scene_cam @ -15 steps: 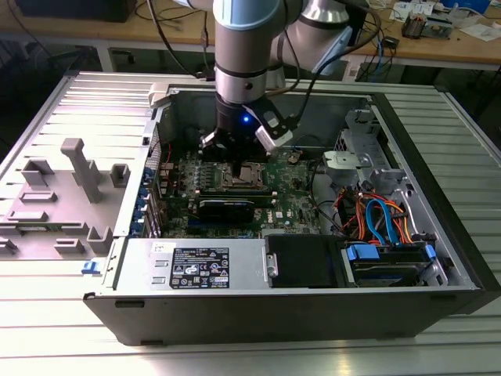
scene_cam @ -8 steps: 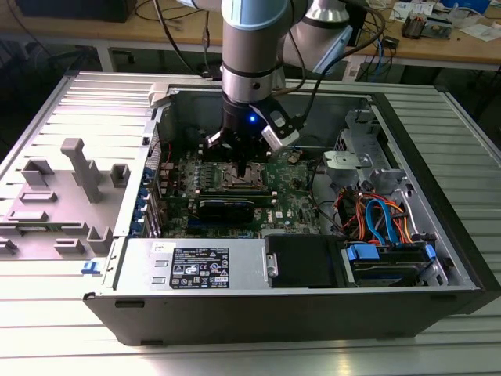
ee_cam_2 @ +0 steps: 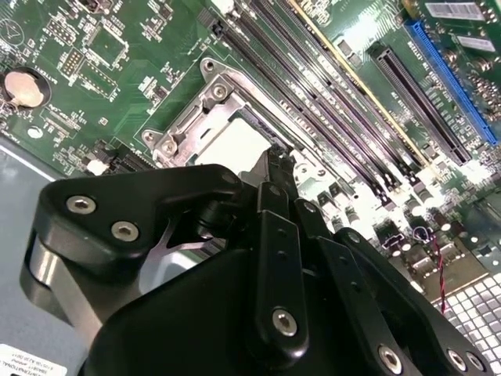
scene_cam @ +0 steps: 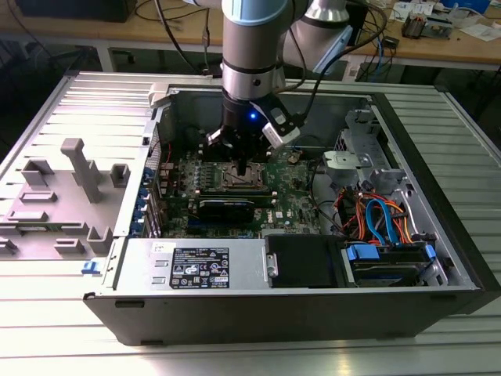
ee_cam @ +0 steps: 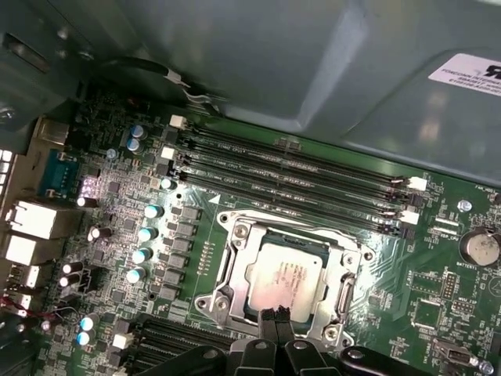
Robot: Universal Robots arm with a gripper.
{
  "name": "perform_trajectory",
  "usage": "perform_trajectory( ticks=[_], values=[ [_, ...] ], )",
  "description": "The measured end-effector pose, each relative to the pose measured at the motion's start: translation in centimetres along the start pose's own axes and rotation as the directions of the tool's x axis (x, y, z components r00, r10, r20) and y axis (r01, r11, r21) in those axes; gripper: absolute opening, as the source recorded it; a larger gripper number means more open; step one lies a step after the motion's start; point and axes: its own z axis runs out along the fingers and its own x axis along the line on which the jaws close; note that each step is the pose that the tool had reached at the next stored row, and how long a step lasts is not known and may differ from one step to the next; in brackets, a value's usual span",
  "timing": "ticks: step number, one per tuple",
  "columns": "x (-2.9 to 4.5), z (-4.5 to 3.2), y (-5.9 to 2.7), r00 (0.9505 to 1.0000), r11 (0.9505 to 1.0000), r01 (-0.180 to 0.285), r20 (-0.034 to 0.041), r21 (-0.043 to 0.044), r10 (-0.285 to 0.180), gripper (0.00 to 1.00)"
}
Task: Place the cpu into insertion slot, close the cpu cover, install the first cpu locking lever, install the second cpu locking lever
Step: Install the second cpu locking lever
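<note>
First wrist view puts the gripper (ee_cam: 274, 315) nearest the lens, its two black fingertips drawn together with no gap to be seen and nothing visibly caught between them, their tips low over the near edge of the socket (ee_cam: 228, 224). Just beyond the tips the cpu (ee_cam: 283, 278) lies flat inside the socket, so the first step looks done. The cpu cover (ee_cam: 235, 268) appears to be down around the chip as a silvery frame, with the metal top showing through its open middle, so the second step also looks done. Whether either locking lever is latched I cannot tell, and I judge that part of the work as left or in hand. Faint dark print lies across the chip's top. Past the socket run the long black memory slots (ee_cam: 290, 168), each with small white lettering alongside, and off to one side of the socket sits a coin battery (ee_cam: 479, 247) with a white caption on the board. Farthest behind the socket, a white label (ee_cam: 470, 70) with black print is stuck on the grey case wall. From the exterior view, the gripper (scene_cam: 244, 166) stands straight down on the socket inside the open computer case (scene_cam: 462, 258), and a printed sticker (scene_cam: 200, 266) lies on the metal box nearer the camera than the socket.
</note>
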Motion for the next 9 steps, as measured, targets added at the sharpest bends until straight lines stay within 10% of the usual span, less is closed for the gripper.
perform_trajectory(
  ticks=[9],
  values=[
    [-0.44, -0.02, -0.11, 0.9980, 0.9979, -0.063, -0.0047, 0.0186, 0.063, 0.12]
  ],
)
